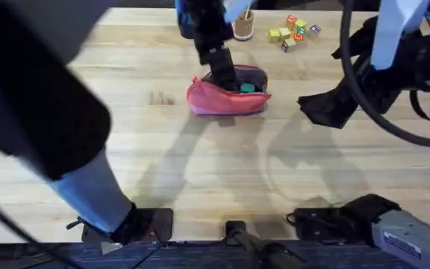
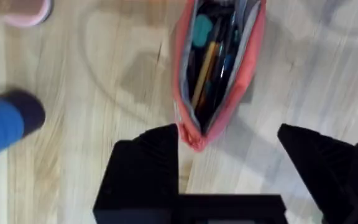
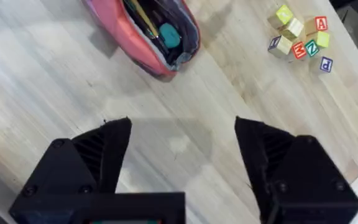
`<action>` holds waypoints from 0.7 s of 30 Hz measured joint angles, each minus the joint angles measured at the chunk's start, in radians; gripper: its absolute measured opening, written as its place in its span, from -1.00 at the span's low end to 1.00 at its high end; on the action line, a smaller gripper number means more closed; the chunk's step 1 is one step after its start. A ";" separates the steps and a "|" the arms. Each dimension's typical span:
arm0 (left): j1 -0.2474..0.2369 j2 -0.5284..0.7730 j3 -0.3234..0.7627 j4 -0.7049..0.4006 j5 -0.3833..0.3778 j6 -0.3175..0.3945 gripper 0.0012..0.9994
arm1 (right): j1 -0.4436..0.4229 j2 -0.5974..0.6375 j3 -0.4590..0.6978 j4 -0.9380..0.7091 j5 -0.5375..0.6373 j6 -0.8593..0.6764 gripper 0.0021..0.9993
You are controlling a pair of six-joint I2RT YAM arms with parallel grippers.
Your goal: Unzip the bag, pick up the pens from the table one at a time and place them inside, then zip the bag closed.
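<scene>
The pink bag (image 1: 226, 97) lies unzipped on the table (image 1: 200, 172), at the far middle. Inside its mouth I see dark slim pens (image 2: 224, 50) beside a yellowish stick and a teal piece (image 2: 201, 30). My left gripper (image 1: 226, 77) hangs right over the bag; in the left wrist view it (image 2: 229, 134) is open above the bag's (image 2: 188, 127) near end, holding nothing. My right gripper (image 1: 325, 108) hovers to the right of the bag, apart from it. Its wrist view shows it (image 3: 182, 127) open over bare wood, with the bag (image 3: 129, 37) farther off.
A small cup of sticks (image 1: 242, 26) and several letter blocks (image 1: 293, 33) stand at the table's far edge, the blocks (image 3: 300, 38) beyond the right gripper. A blue object with a dark end (image 2: 8, 121) and something pink (image 2: 23, 9) lie beside the bag.
</scene>
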 joint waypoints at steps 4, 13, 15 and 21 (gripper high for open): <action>0.053 -0.048 0.007 -0.031 0.008 0.014 0.99 | 0.000 0.000 0.000 0.000 0.000 0.000 1.00; 0.216 -0.047 0.007 -0.142 0.082 0.090 0.99 | 0.000 0.000 0.000 -0.001 0.000 0.000 1.00; 0.252 -0.047 0.007 -0.159 0.087 0.097 0.99 | 0.000 0.000 0.000 -0.001 0.000 0.000 1.00; 0.362 -0.047 0.007 -0.228 0.092 0.121 1.00 | 0.000 0.000 0.000 -0.001 0.000 0.000 1.00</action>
